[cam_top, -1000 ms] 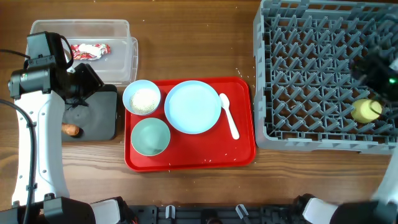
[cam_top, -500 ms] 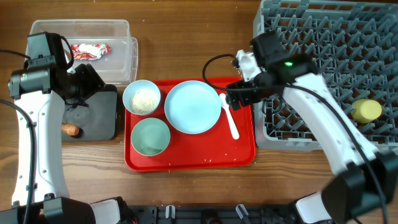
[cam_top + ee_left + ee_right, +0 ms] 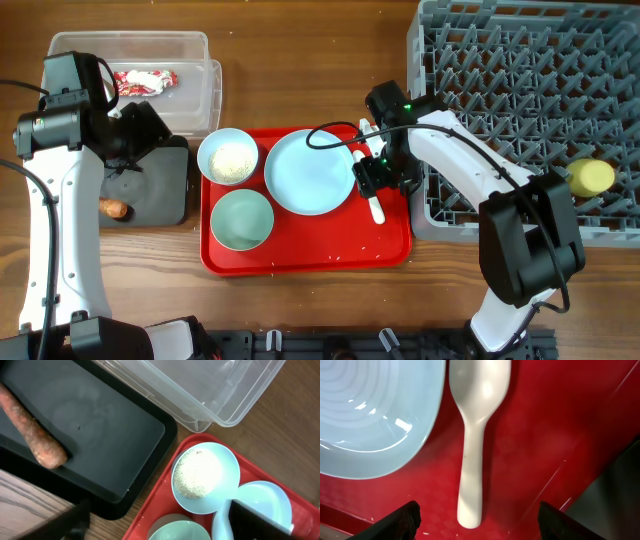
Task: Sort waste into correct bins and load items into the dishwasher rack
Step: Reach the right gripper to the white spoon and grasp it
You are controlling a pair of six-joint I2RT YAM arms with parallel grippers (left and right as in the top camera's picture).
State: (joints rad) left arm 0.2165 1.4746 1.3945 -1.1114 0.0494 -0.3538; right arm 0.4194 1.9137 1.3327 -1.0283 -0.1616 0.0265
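Note:
The white spoon (image 3: 374, 205) lies on the red tray to the right of the light-blue plate (image 3: 308, 171). My right gripper (image 3: 378, 176) is open just above the spoon, its fingers either side of the handle (image 3: 471, 480); the plate's rim (image 3: 375, 410) is to the left. A light-blue bowl of rice grains (image 3: 229, 158) and a pale-green bowl (image 3: 241, 220) sit on the tray's left. The yellow cup (image 3: 590, 178) lies in the grey rack (image 3: 520, 90). The wrapper (image 3: 145, 81) is in the clear tub (image 3: 130, 45). The sausage stick (image 3: 115, 209) lies on the black tray (image 3: 165, 190). My left gripper (image 3: 138, 132) is open and empty over it.
The red serving tray (image 3: 300, 255) lies between the black tray and the rack, with stray grains on it. In the left wrist view I see the sausage stick (image 3: 32, 430), the tub's corner (image 3: 200, 390) and the rice bowl (image 3: 205, 477). The rack's wall stands close to my right gripper.
My right arm has swung from the rack to the red tray and come down over the spoon. The left arm has not moved.

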